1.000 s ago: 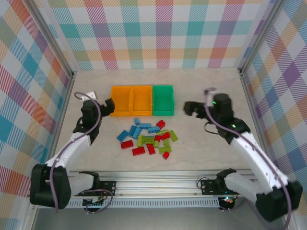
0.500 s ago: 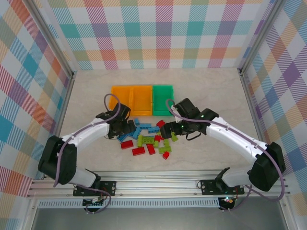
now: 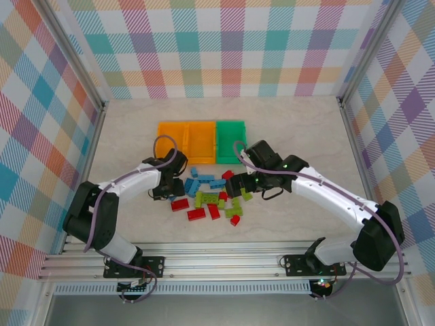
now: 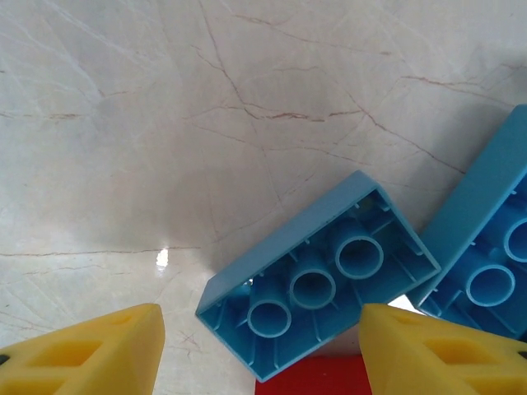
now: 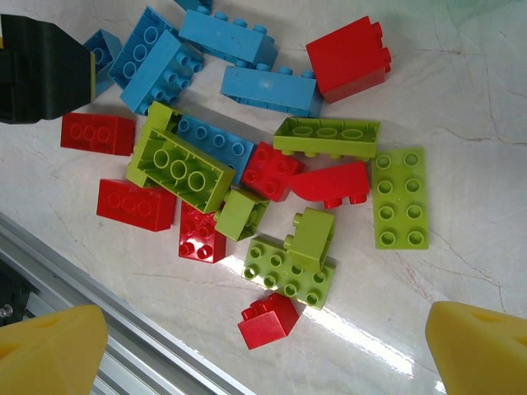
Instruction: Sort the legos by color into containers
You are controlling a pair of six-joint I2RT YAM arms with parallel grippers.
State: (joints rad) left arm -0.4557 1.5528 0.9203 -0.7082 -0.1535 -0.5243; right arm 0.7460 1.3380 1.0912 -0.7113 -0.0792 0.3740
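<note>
The legos (image 3: 211, 193) lie in a loose pile of blue, lime green and red bricks in the middle of the table. Behind them stand the containers, two orange bins (image 3: 185, 140) and a green bin (image 3: 230, 139) joined in a row. My left gripper (image 3: 175, 189) is low at the pile's left edge. Its yellow fingertips (image 4: 90, 350) stand apart on either side of an upturned blue brick (image 4: 317, 280), with a gap on the left side. My right gripper (image 3: 234, 185) hangs wide open above the pile's right part, over a small red brick (image 5: 270, 319).
An aluminium rail (image 3: 224, 255) runs along the near table edge, close to the pile. Plaid walls (image 3: 47, 136) close in the sides and back. Bare marble lies to the left and right of the pile. A second blue brick (image 4: 494, 255) touches the first.
Both arms swung from beside the bins down to the pile. The left jaws have narrowed around the blue brick. The right arm has held still over the last half second.
</note>
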